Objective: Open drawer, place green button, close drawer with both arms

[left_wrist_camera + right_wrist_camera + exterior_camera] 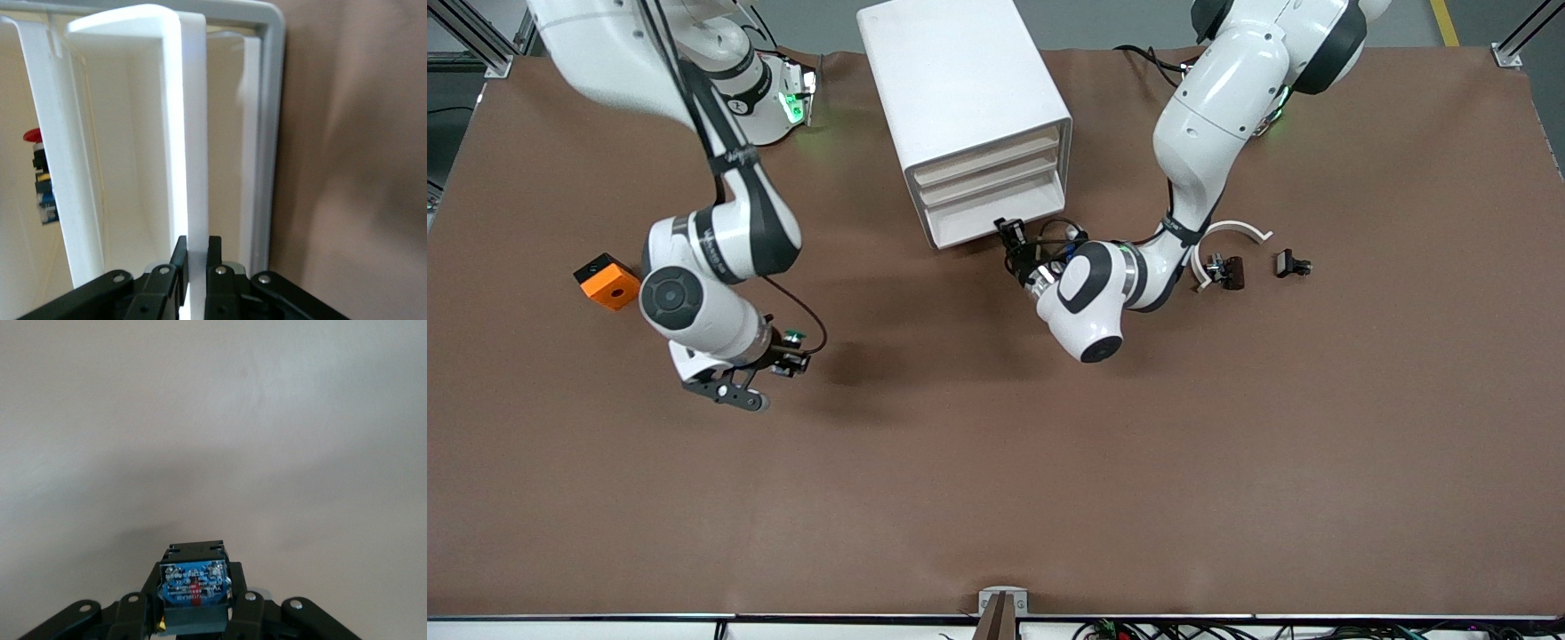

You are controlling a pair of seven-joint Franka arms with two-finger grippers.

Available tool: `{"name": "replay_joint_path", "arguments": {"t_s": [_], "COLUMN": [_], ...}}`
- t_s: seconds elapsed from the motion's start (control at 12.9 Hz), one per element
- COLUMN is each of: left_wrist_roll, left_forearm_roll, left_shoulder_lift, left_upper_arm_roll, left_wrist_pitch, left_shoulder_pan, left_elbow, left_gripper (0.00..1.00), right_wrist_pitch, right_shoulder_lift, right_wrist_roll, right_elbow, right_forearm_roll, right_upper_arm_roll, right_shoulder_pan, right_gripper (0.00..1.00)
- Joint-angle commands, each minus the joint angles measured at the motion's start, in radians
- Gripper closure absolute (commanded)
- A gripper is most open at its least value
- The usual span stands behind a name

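In the front view, the left gripper [1009, 233] is sitting at the drawer [985, 222] of the white cabinet [960, 80]. In the left wrist view, it is clamping that drawer's front lip. In the right wrist view, the right gripper [195, 608] is gripping the button [193, 583] above the desk [213, 420]; its blue label is unreadable.

Left gripper [1010, 229] at the middle drawer [983, 225] of the cabinet [960, 80], pinching its front lip; right gripper [790, 363] over bare table [996, 462] toward the right arm's end, clasping the button [192, 587]; orange cube [607, 281] near it.
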Motion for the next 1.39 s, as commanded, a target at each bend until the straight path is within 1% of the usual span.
{"name": "replay_joint_path", "arguments": {"t_s": [0.0, 0.23, 0.31, 0.46, 0.54, 0.62, 0.7, 0.77, 0.85, 1.0, 1.16, 1.31], "left_wrist_roll": [0.007, 0.010, 0.011, 0.025, 0.039, 0.056, 0.074, 0.093, 0.096, 0.100, 0.142, 0.194], "left_forearm_roll": [-0.009, -0.006, -0.005, -0.005, -0.005, -0.007, -0.007, -0.007, -0.007, -0.005, -0.004, 0.042], "left_shoulder_lift": [0.010, 0.008, 0.007, 0.008, 0.007, 0.002, 0.002, 0.005, 0.002, -0.004, -0.006, -0.024], "left_upper_arm_roll": [0.043, 0.056, 0.077, 0.112, 0.129, 0.139, 0.145, 0.146, 0.154, 0.168, 0.179, 0.189], "left_wrist_pitch": [0.014, 0.043, 0.046, 0.051, 0.058, 0.074, 0.080, 0.080, 0.080, 0.078, 0.075, 0.069], "left_shoulder_pan": [-0.001, 0.030, 0.033, 0.033, 0.033, 0.033, 0.036, 0.037, 0.037, 0.037, 0.037, 0.037], "left_elbow": [0.064, 0.097, 0.110, 0.137, 0.145, 0.145, 0.149, 0.159, 0.160, 0.178, 0.202, 0.221], "left_gripper": [1.00, 1.00, 1.00, 1.00, 0.92, 0.90, 0.82, 0.43, 0.01, 0.00, 0.00, 0.00], "right_wrist_pitch": [-0.093, -0.122, -0.119, -0.115, -0.112, -0.109, -0.101, -0.084, -0.067, -0.009, 0.051, 0.098], "right_shoulder_lift": [-0.035, -0.051, -0.051, -0.049, -0.049, -0.048, -0.046, -0.043, -0.042, -0.027, 0.009, 0.056], "right_wrist_roll": [0.231, 0.495, 0.564, 0.674, 0.726, 0.781, 0.841, 0.902, 0.962, 1.048, 1.085, 1.110], "right_elbow": [0.047, 0.073, 0.074, 0.084, 0.084, 0.084, 0.084, 0.082, 0.082, 0.082, 0.084, 0.085], "right_forearm_roll": [0.009, 0.014, 0.015, 0.050, 0.054, 0.054, 0.055, 0.054, 0.054, 0.052, 0.050, 0.041], "right_upper_arm_roll": [-0.008, -0.006, -0.006, -0.008, -0.008, -0.008, -0.008, -0.008, -0.008, -0.009, -0.009, -0.011], "right_shoulder_pan": [0.112, 0.250, 0.293, 0.369, 0.402, 0.432, 0.465, 0.498, 0.533, 0.590, 0.620, 0.647], "right_gripper": [1.00, 1.00, 1.00, 1.00, 1.00, 1.00, 1.00, 1.00, 1.00, 1.00, 1.00, 1.00]}}
